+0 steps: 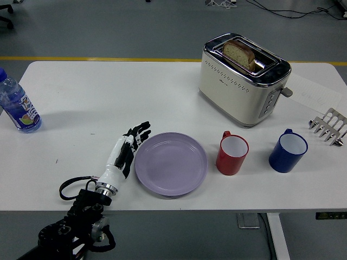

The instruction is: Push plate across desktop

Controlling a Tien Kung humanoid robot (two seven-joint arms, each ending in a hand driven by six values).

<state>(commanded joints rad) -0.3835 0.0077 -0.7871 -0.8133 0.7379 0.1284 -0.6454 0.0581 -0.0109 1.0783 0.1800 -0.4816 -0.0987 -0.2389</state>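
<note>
Far left of the plate, your water bottle [16, 105] stands at the surface [108, 92] edge, well out of the way. Your left hand [126, 150] lies flat against the plate's left rim, fingers extended and spread, gripping nothing, since a sideways shove needs only an edge contact. The lilac plate [171, 163] sits near the front edge of the surface, and just right of the plate the red mug [232, 154] looks almost touching, so further pushing would likely bump it. Beyond that stand a blue mug [288, 151], the toaster [242, 79] behind, and a toast rack [328, 126] farthest right.
</note>
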